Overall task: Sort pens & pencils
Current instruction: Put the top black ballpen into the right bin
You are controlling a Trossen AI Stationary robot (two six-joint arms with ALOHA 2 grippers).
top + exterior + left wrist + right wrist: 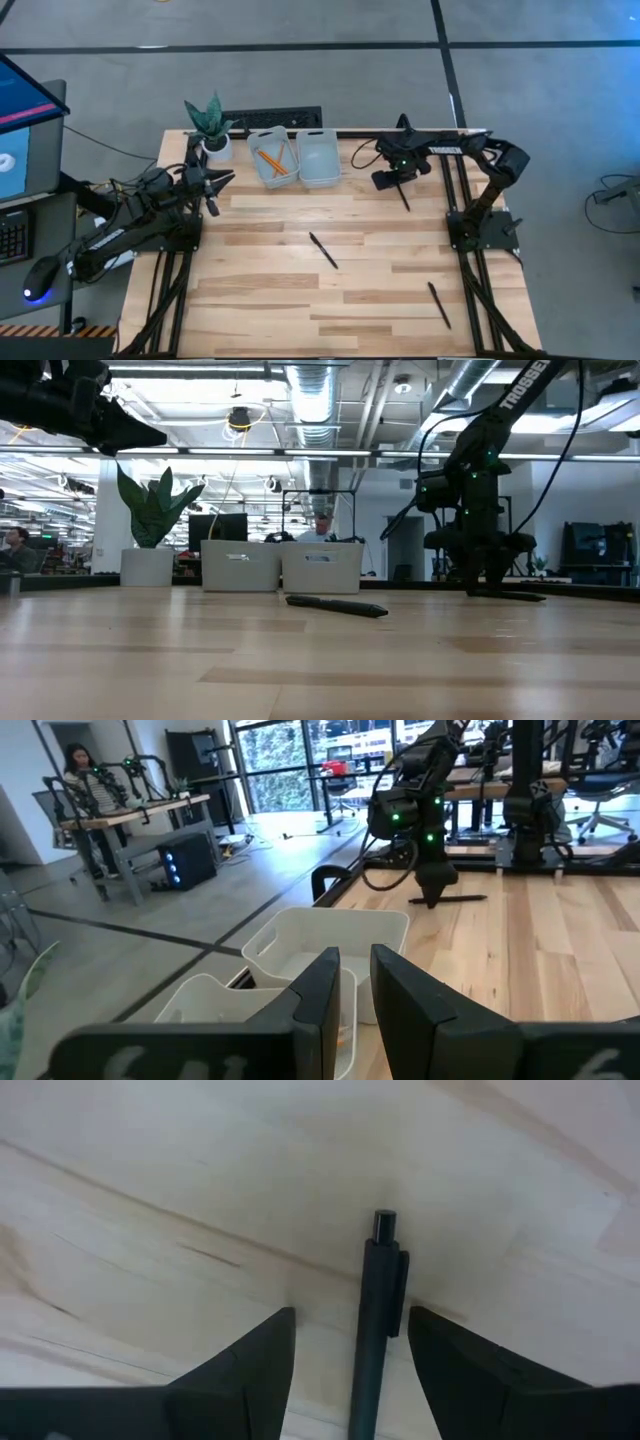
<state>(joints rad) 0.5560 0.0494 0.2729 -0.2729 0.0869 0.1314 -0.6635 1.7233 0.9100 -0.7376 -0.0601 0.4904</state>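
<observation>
pens (323, 250): three black ones, all lying flat on the wooden table (260, 300); one mid-table, one near the front right (439, 304), one at the right rear (403, 194) under the right gripper
pen at right rear: seen in the right wrist view (372, 1330) lying between the two fingers, clip end pointing away; contact with the fingers cannot be told
right gripper (397, 180): lowered to the table over that pen, fingers spread to either side of it
pencils (272, 160): orange, lying inside the left of two white bins (268, 170); exact count cannot be told
right-hand bin (318, 158): touching the left one at the table's rear edge
left gripper (213, 190): held raised near the potted plant (209, 122), fingers nearly pressed together, nothing gripped
</observation>
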